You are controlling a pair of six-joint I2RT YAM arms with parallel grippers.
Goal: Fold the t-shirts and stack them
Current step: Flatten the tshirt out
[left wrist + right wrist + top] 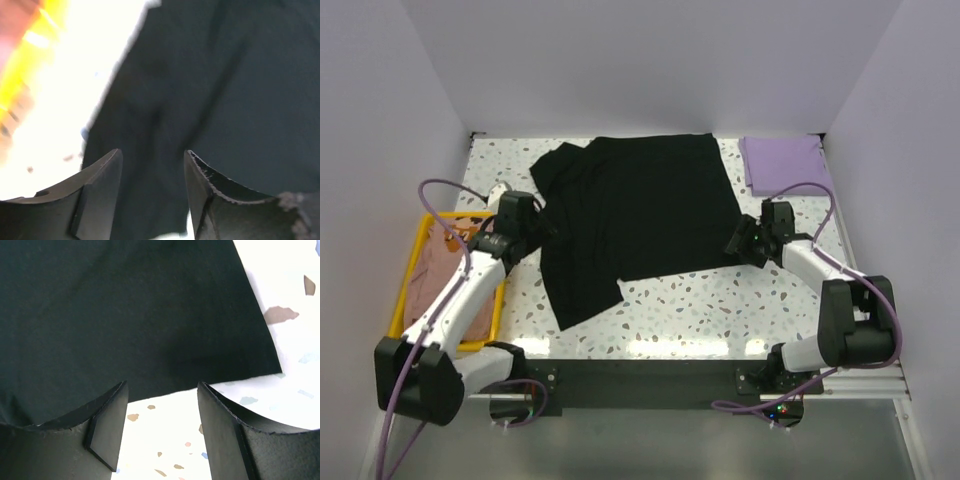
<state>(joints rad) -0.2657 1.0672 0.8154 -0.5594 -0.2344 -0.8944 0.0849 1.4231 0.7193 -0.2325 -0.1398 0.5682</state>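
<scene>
The large black t-shirt (630, 215) lies spread on the speckled table, a sleeve flap hanging toward the front left. My left gripper (542, 228) is open at the shirt's left edge; in the left wrist view the black cloth (200, 85) lies under and between its fingers (100, 185). My right gripper (737, 240) is open at the shirt's right front corner; its wrist view shows the shirt's hem (150, 315) just ahead of the open fingers (107, 420). The lavender shirt (786, 163) lies folded at the back right. The peach-tan shirt (432, 275) lies in the yellow tray.
The yellow tray (408, 268) sits at the left table edge under my left arm. White walls close in the table at the back and sides. The speckled tabletop (670, 310) shows bare in front of the black shirt.
</scene>
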